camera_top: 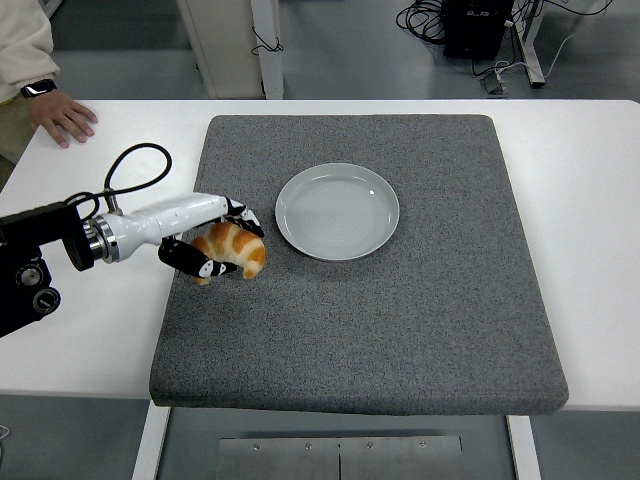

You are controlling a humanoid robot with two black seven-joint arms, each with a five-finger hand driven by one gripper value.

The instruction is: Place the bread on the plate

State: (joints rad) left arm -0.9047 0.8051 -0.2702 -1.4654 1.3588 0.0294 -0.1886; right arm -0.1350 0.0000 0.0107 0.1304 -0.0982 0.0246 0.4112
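A golden-brown croissant (pixel 235 250) hangs just above the grey mat, held in my left hand (pixel 222 243), whose fingers are curled over its top and under its near side. The hand comes in from the left edge on a white forearm. The empty pale grey plate (pixel 337 211) lies on the mat to the right of the croissant, a short gap away. My right arm does not show.
A dark grey mat (pixel 400 320) covers most of the white table (pixel 590 200). A person's hand (pixel 62 117) with a wristwatch rests on the table at the far left corner. A black cable (pixel 130 165) loops up from my left wrist.
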